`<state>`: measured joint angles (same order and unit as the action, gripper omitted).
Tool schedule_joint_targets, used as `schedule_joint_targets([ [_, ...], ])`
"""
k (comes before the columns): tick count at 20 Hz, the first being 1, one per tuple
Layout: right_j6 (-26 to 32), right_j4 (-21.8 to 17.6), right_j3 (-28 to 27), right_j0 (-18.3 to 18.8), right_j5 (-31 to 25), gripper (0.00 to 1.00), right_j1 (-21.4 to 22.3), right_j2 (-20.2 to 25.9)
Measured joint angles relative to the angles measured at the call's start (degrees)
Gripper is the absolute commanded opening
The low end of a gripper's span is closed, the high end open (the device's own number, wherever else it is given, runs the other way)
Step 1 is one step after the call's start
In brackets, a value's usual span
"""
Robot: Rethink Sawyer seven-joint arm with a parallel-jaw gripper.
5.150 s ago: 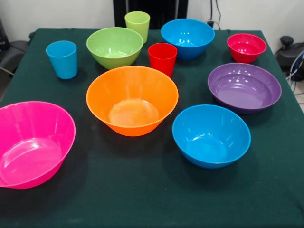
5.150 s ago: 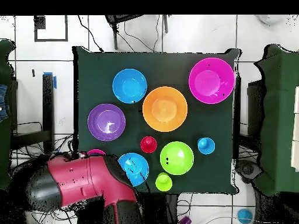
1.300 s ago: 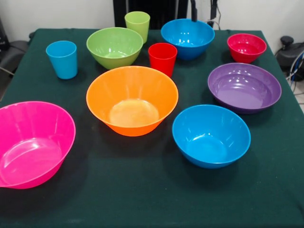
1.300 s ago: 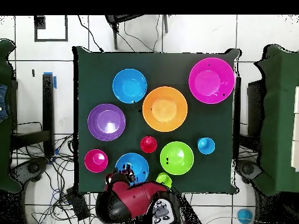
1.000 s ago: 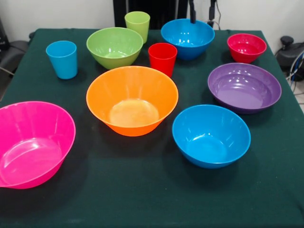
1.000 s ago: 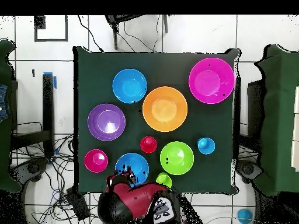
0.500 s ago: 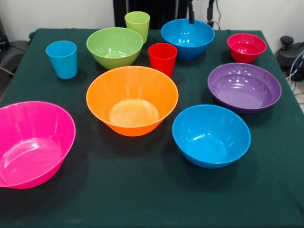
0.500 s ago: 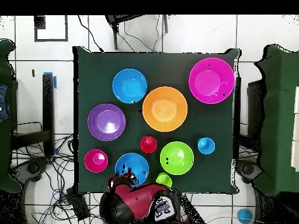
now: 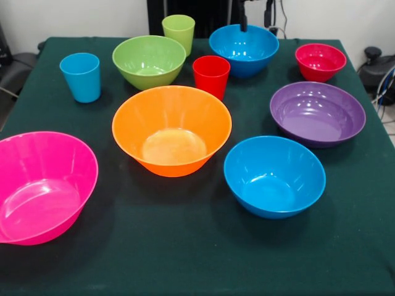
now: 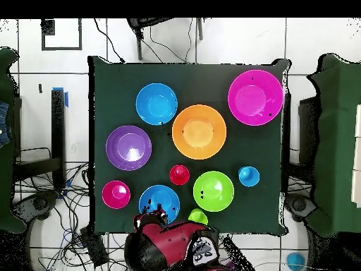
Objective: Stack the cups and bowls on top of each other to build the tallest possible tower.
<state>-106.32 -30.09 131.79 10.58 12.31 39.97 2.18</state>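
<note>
All bowls and cups stand apart on the green cloth; nothing is stacked. The big orange bowl [image 9: 171, 129] [image 10: 199, 131] sits mid-table, with the pink bowl [image 9: 40, 185] front left and a blue bowl [image 9: 274, 176] front right. Behind are the purple bowl [image 9: 317, 113], small red bowl [image 9: 320, 61], second blue bowl [image 9: 243, 49] [image 10: 159, 201] and lime green bowl [image 9: 149, 61]. The red cup [image 9: 211, 75], light blue cup [image 9: 81, 76] and lime green cup [image 9: 178, 32] [image 10: 198, 216] stand upright. My gripper [image 9: 255, 13] is open and empty, its tips above the second blue bowl's rear rim.
In the overhead view the red arm [image 10: 169, 243] hangs over the table's bottom edge and hides part of the lime green cup. Cables lie on the tiled floor around the table. A dark chair [image 9: 12, 68] stands off the table's left side.
The arm has swung in from the table's corner to behind the second blue bowl. Over the last second the gripper tips have drifted slightly left in the front view. Bowls and cups are unmoved.
</note>
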Motion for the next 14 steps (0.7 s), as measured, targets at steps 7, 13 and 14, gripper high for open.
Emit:
schedule_joint_targets([
  [7,0.0,-0.4,0.0,-0.4,0.0,1.00,0.0,0.0],
  [13,0.0,-0.3,0.2,-0.7,0.0,1.00,1.0,0.0],
  [14,0.0,-0.1,0.3,-0.6,0.0,1.00,1.3,0.1],
])
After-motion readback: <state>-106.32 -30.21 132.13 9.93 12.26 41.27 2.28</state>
